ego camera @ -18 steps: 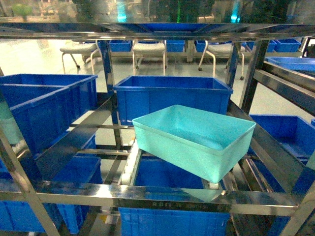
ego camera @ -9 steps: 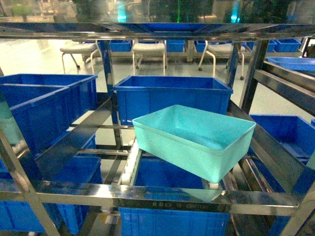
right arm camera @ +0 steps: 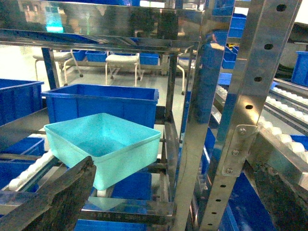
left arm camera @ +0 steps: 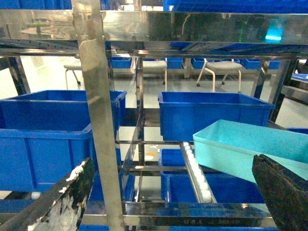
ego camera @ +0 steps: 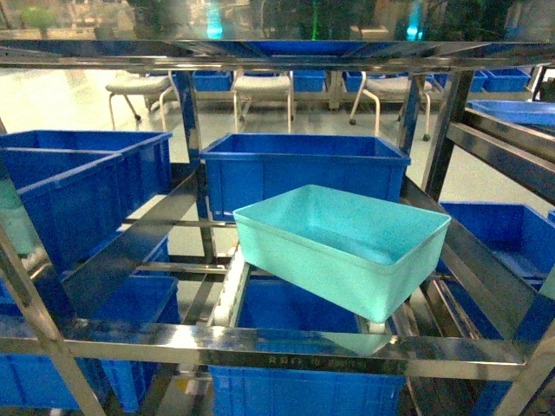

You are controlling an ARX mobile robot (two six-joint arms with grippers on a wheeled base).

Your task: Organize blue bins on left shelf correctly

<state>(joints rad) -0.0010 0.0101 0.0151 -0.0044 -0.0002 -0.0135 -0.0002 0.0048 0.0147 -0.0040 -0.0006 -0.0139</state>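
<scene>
Turquoise bin [ego camera: 342, 247] sits askew and empty on the roller rails [left arm camera: 196, 169] of the steel shelf [ego camera: 286, 345], just in front of a royal-blue crate [ego camera: 303, 171]. More blue crates [ego camera: 82, 186] stand left and below. Left tool [left arm camera: 168, 192] and right tool [right arm camera: 168, 192] are spread wide, grasping nothing.

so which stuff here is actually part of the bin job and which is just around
Part of the job:
- turquoise bin, sitting skewed and tilted on the roller rails
- steel shelf that carries it
- left claw and right claw, both open and empty

Just around:
- dark blue crates on the shelf levels
- chairs on the floor behind
</scene>
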